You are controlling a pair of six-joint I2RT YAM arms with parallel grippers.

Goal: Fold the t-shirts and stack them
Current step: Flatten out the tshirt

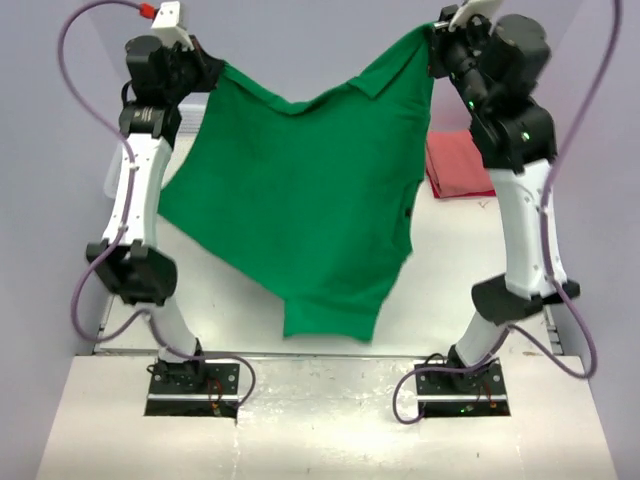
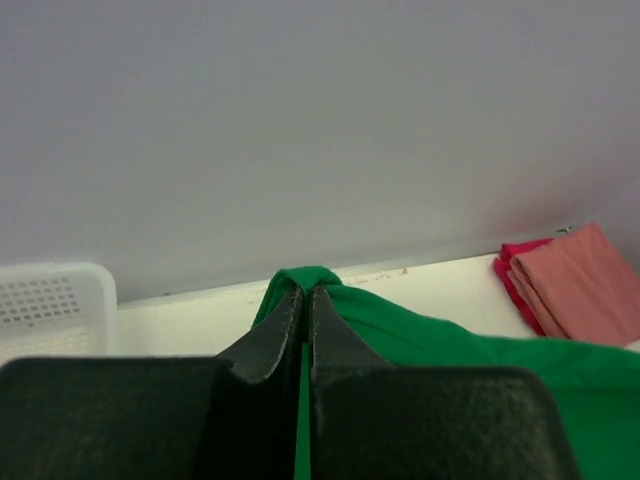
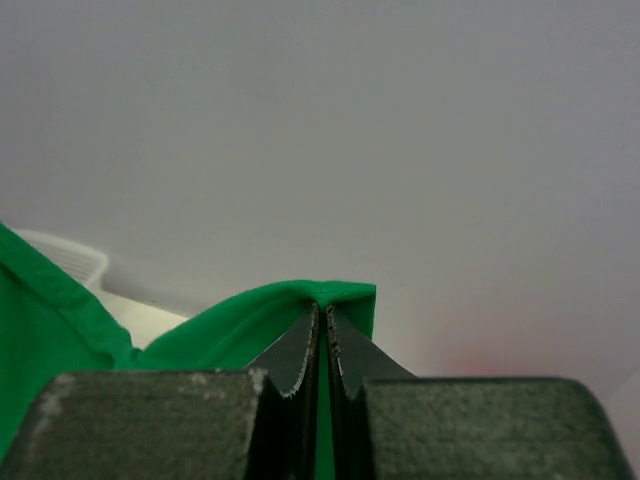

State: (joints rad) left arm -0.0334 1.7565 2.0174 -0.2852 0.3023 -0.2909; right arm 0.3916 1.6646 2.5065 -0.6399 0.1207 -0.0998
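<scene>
Top external: green t-shirt (image 1: pixel 300 200) is hiding the table (image 1: pixel 450 270) middle (salmon-red t-shirt (image 1: pixel 458 165) partly hidden); raised left gripper (image 1: pixel 215 72) and right gripper (image 1: pixel 437 42) are pinching it.

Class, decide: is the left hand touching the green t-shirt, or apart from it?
Touching. The left wrist view shows the left hand shut on a fold of the green t-shirt, with the cloth pinched between its two fingers.

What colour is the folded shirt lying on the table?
Salmon-red folded shirt; clearest in the left wrist view.
</scene>
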